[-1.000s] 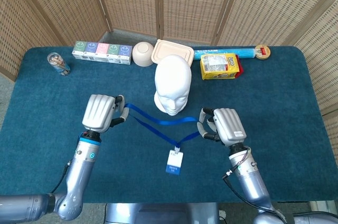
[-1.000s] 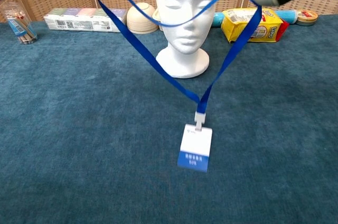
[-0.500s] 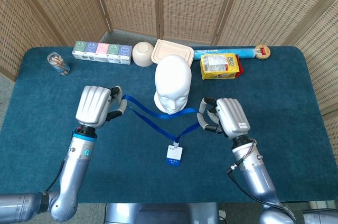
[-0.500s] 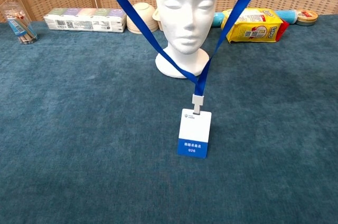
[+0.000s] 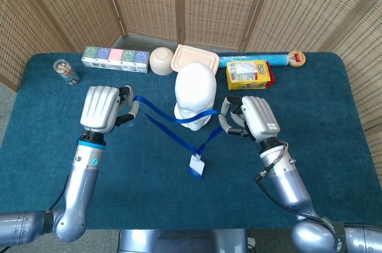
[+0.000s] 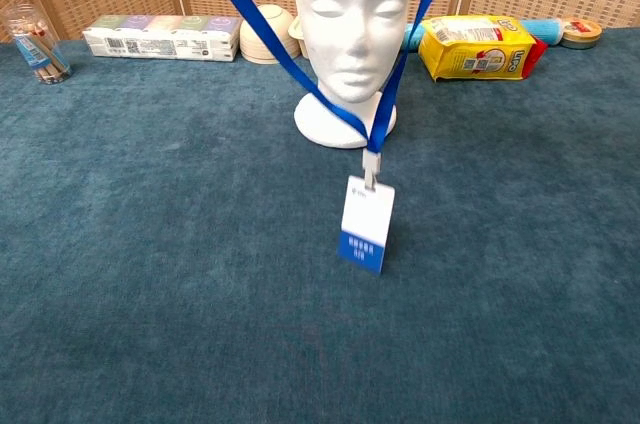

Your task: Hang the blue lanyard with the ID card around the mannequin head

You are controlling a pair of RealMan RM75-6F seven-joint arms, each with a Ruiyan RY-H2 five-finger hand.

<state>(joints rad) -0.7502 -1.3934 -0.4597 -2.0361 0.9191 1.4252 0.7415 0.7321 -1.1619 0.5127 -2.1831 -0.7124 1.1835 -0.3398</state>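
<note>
Bench (image 5: 334,122): covered in dark teal carpet-like cloth, with a woven wicker screen (image 5: 215,2) standing behind it.
Mannequin head (image 5: 195,93): white, upright near the middle of the bench, face toward the robot.
Left hand (image 5: 101,107): raised to the left of the mannequin head, back of the hand up, fingers pinching one end of the lanyard loop.
Right hand (image 5: 253,118): just right of the mannequin head, fingers curled on the other side of the loop; the exact grip is hard to make out, but the strap runs into the fingers.
Blue lanyard (image 5: 156,112): stretched between the two hands, its far run crossing the front of the mannequin head at forehead level; in the chest view both straps come down in a V in front of the neck.
Back row: a long box of pastel packets (image 5: 116,59), a beige bowl (image 5: 161,60), a beige lidded container (image 5: 194,58), a blue roll (image 5: 250,59), a yellow snack bag (image 5: 246,75).
ID card (image 6: 365,224): white with a blue band, hanging below the clip in front of the mannequin base, tilted.
Can (image 5: 65,71): far left of the bench.
</note>
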